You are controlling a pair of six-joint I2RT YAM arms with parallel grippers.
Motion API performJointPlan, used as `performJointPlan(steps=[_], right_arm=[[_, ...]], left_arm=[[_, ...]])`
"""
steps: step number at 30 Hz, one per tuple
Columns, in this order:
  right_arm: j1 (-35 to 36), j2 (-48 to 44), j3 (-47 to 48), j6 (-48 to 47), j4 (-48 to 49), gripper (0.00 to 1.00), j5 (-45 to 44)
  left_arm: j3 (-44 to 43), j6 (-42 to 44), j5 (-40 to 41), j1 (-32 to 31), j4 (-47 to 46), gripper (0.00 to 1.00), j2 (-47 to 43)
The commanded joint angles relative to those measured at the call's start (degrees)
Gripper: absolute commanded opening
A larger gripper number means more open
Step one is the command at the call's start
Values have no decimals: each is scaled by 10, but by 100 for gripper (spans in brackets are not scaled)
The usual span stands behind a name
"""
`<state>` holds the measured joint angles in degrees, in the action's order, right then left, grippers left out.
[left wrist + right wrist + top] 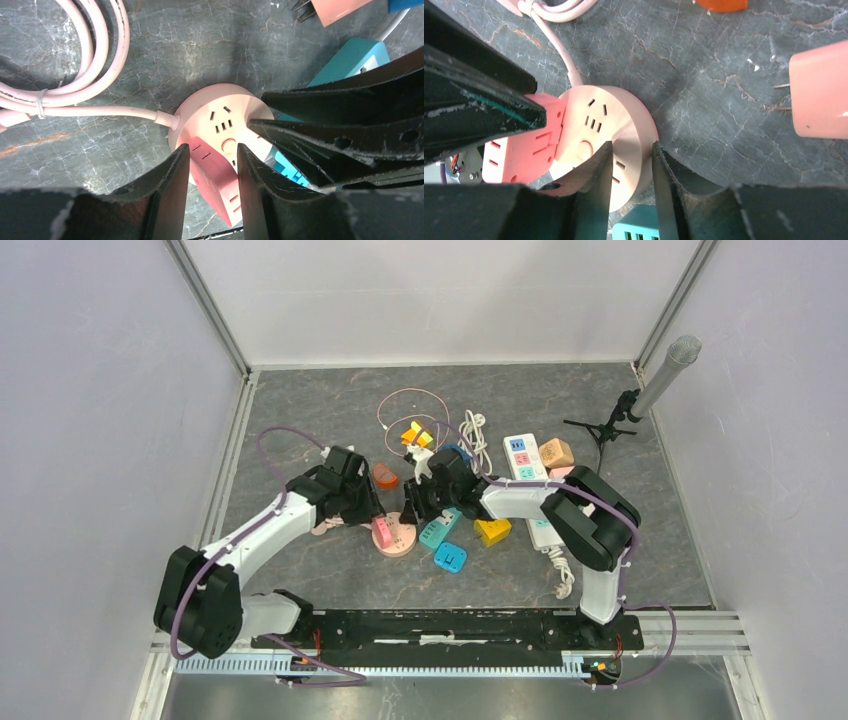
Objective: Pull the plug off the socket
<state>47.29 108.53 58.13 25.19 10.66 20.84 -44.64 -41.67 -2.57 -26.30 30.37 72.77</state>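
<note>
left pincer (pixel 212 150), right pincer (pixel 630 147): tips close

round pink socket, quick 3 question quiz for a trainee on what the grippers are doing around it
1. True or false: the left gripper's fingers stand on either side of the pink plug that sits in the round pink socket.
2. What lies between the right gripper's fingers? A) a screwdriver B) the rim of the round pink socket C) a cup
3. Fill in: the socket's cord is coloured ____.
Key: 1 true; 2 B; 3 pink.
</note>
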Motion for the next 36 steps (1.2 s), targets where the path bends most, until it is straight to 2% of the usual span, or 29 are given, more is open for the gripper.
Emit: performJointPlan(steps=[1,5,7,9,13,18,21,25,29,36], right_arm=[[10,12,35,-23,-45,36,-34],[14,12,40,-22,-52,32,-45],[16,9,40,-23,-50,31,-48],[18,0,34,-27,-41,32,-49],[19,-14,34,-34,-38,36,-53],[25,-21,36,-35,-41,37,-59],[28,-24,36,-41,-51,37,-71],[30,-34,36,-61,-67,38,-93],[32,-41,35,-92,-70,43,-92],[32,-68,19,-113,-60,46,-119]], left_arm=[[-18,39,-15,5,56,47,-28],[-25,39,35,10,103,49,-39],[-27,37,43,11,110,53,-44],[-27,35,29,12,105,68,-45],[-27,26,-28,12,72,84,-41],[-20,1,-59,7,46,86,-16],[-15,-8,-58,3,49,77,-7],[-6,-15,-52,3,57,58,-13],[-4,0,-60,2,37,33,-14],[-33,6,-72,2,0,9,26]])
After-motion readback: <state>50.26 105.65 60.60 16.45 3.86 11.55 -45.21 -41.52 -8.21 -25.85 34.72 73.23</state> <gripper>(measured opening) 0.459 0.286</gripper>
